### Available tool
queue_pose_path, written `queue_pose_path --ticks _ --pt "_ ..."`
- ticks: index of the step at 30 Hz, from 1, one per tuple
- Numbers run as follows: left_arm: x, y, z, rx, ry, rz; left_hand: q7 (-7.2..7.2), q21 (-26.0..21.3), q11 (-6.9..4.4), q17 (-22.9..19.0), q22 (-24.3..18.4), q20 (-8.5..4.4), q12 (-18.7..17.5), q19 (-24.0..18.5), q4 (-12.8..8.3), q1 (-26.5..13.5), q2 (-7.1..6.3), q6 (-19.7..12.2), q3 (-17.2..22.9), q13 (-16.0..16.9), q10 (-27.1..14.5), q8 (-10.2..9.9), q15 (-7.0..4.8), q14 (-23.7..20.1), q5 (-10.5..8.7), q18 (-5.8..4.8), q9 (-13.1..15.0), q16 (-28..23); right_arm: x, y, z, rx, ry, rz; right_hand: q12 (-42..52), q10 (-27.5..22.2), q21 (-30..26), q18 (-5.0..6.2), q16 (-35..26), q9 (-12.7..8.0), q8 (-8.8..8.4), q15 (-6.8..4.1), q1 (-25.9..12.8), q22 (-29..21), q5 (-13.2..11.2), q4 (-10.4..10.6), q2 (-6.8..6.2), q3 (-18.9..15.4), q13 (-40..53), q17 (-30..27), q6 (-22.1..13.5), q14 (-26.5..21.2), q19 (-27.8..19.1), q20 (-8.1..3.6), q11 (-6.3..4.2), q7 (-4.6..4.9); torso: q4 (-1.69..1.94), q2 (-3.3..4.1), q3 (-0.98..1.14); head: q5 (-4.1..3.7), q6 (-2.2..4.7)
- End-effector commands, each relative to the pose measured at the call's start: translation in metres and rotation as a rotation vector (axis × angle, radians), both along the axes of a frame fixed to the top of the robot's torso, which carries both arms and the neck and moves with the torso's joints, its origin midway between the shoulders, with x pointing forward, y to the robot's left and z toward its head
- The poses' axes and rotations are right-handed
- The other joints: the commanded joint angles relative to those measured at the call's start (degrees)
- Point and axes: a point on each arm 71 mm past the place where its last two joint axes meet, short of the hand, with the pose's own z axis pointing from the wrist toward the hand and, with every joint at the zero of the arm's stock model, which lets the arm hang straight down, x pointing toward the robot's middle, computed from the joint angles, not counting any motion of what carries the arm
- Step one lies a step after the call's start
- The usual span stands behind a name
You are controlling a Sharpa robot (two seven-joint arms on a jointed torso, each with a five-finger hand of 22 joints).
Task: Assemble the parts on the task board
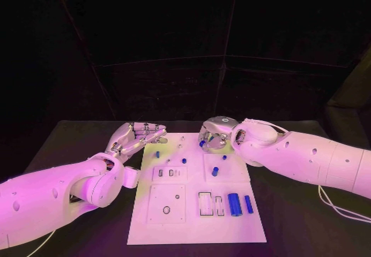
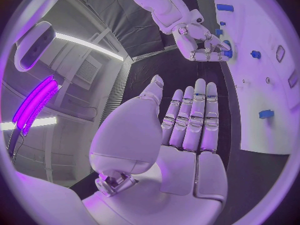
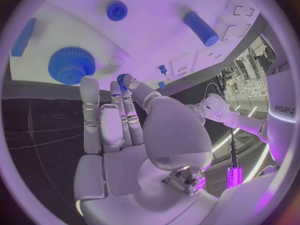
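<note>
The white task board (image 1: 193,225) lies in the middle of the black table. My right hand (image 1: 216,134) hovers over the board's far edge and pinches a small blue gear (image 3: 122,79) between thumb and fingertips; the same gear (image 2: 228,52) peeks out from that hand (image 2: 201,41) in the left wrist view. A large blue gear (image 3: 70,65) sits on the board just beyond those fingertips. My left hand (image 1: 138,135) is at the board's far left corner, fingers stretched out straight (image 2: 190,117), holding nothing.
Two blue cylinders (image 1: 234,204) (image 1: 248,204) lie at the board's near right. Small blue pieces (image 1: 215,171) (image 1: 185,159) (image 1: 157,154) dot the board's middle. A blue cylinder (image 3: 201,28) and a small round blue part (image 3: 116,10) lie further along the board. Black table surrounds the board.
</note>
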Motion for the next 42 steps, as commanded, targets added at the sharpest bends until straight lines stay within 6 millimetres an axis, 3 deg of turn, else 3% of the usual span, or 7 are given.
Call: queue_pose_path --ticks 1,7,20,22,30,42 --pt "0.000 -0.001 0.001 -0.002 -0.005 -0.016 0.48 -0.1 -0.05 0.1 -0.1 0.13 -0.3 0.3 -0.4 0.0 0.65 -0.1 0.0 -0.1 -0.5 -0.2 0.13 -0.3 0.23 0.37 -0.1 -0.2 0.002 0.002 0.009 0.076 -0.074 -0.017 -0.4 0.1 0.5 0.07 0.3 0.2 -0.30 -0.25 0.3 0.2 0.3 0.3 0.05 1.0 0.0 0.2 0.5 1.7 0.3 0.12 0.30 -0.23 0.17 0.14 0.00 0.16 0.25" --pt "0.000 -0.001 0.001 -0.002 -0.005 -0.018 0.50 -0.1 -0.03 0.1 -0.1 0.13 -0.4 0.3 -0.5 0.1 0.68 -0.1 0.0 -0.1 -0.5 -0.2 0.13 -0.3 0.23 0.38 -0.1 -0.2 0.007 0.010 0.011 0.111 -0.109 -0.019 -0.7 -0.1 0.8 0.06 0.5 0.1 -0.59 -0.13 0.2 0.4 0.6 0.4 -0.38 1.8 -0.1 0.4 0.3 1.7 0.1 0.20 0.45 -0.07 0.18 0.22 -0.01 0.41 0.22" --pt "0.000 0.000 0.004 -0.004 -0.008 -0.020 0.51 -0.1 -0.02 0.1 -0.1 0.14 -0.4 0.3 -0.5 0.1 0.71 -0.1 0.0 -0.1 -0.5 -0.3 0.14 -0.3 0.23 0.37 -0.1 -0.2 0.017 0.032 0.009 0.120 -0.103 -0.013 -1.1 -0.4 1.2 0.02 0.8 0.0 -0.87 0.01 -0.1 0.7 0.5 0.6 -0.90 2.3 -0.1 0.6 0.1 1.7 0.0 0.33 0.64 0.09 0.81 1.09 -0.21 0.14 0.85" --pt "0.000 -0.001 0.005 -0.004 -0.010 -0.021 0.50 -0.1 -0.01 0.1 -0.1 0.14 -0.4 0.3 -0.6 0.1 0.72 -0.1 0.0 -0.1 -0.5 -0.3 0.14 -0.3 0.23 0.37 -0.1 -0.2 0.018 0.035 0.009 0.116 -0.099 -0.014 -1.2 -0.5 1.2 0.02 0.8 0.0 -0.94 0.06 -0.2 0.8 0.4 0.7 -1.02 2.4 -0.1 0.6 0.0 1.7 -0.1 0.37 0.68 0.13 0.91 1.27 -0.25 -0.14 0.70" --pt "0.000 -0.001 0.008 -0.005 -0.014 -0.024 0.50 -0.1 -0.01 0.1 -0.1 0.14 -0.4 0.3 -0.6 0.1 0.72 -0.1 0.0 -0.1 -0.5 -0.3 0.14 -0.3 0.23 0.37 -0.1 -0.2 0.022 0.042 0.007 0.107 -0.091 -0.017 -1.3 -0.7 1.3 0.02 0.9 0.0 -1.04 0.13 -0.3 0.8 0.3 0.9 -1.17 2.6 -0.1 0.7 -0.2 1.7 -0.1 0.44 0.76 0.20 0.93 1.49 -0.31 -0.06 0.94" --pt "0.001 -0.002 0.011 -0.005 -0.019 -0.025 0.50 -0.1 -0.01 0.1 -0.1 0.14 -0.5 0.4 -0.6 0.1 0.74 -0.2 0.1 -0.1 -0.6 -0.3 0.15 -0.3 0.23 0.37 -0.1 -0.3 0.024 0.050 0.006 0.096 -0.089 -0.021 -1.4 -0.8 1.4 0.02 1.0 0.0 -1.10 0.18 -0.5 0.9 0.2 1.1 -1.28 2.7 -0.1 0.8 -0.3 1.7 -0.2 0.50 0.82 0.24 0.94 1.46 -0.35 0.24 0.63"
